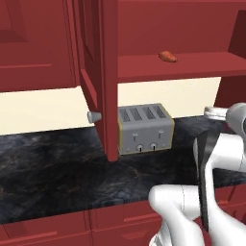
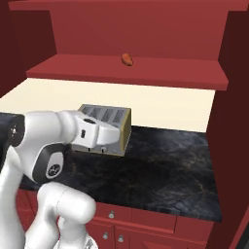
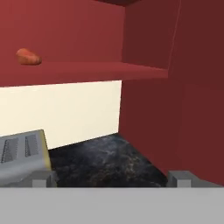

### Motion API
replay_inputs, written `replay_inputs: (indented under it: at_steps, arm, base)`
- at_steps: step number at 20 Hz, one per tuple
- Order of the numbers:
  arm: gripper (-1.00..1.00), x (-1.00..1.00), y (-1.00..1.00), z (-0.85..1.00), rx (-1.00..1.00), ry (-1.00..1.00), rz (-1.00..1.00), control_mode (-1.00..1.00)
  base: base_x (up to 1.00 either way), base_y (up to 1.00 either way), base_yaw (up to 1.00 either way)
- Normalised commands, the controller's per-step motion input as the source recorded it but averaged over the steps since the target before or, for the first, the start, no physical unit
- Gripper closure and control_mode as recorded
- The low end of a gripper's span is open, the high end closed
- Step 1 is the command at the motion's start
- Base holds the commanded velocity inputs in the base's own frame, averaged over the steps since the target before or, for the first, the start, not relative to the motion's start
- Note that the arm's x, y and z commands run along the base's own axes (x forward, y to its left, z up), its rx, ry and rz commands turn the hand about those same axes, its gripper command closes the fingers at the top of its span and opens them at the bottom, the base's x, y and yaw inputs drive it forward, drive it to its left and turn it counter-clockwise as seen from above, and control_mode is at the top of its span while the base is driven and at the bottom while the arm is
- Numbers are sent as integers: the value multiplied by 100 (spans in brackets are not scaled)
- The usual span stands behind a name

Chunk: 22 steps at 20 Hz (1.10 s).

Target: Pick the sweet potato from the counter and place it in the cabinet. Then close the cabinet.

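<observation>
Small orange-red oblong sweet potato point(image 1: 167, 56) resting on red shelf point(image 2: 146, 73) of dark red wooden cabinet point(image 1: 103, 72). Gripper point(image 3: 111, 180) spread wide, empty. Next, probably: reach panelled door point(image 1: 91, 81), swing shut.

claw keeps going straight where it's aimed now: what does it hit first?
Probably the dark red side wall of the cabinet, near where it meets the cream back wall above the counter. Depth is unclear.
</observation>
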Motion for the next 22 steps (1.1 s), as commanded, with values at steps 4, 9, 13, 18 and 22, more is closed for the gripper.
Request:
replay_inputs:
  at_steps: [4,9,13,18,22]
  arm:
    - [-100,-100,-14,-29,-1,-59,0,-100]
    - [-100,-99,-15,-68,-1,-54,1,-100]
    - [-100,-74,-3,-59,10,-51,21,-100]
    - [-100,-39,0,-51,6,-53,24,-100]
    - [-100,-31,-4,-57,0,-58,4,-100]
  base:
    - [0,0,0]
    - [0,0,0]
    - [0,0,0]
    - [0,0,0]
    - [0,0,0]
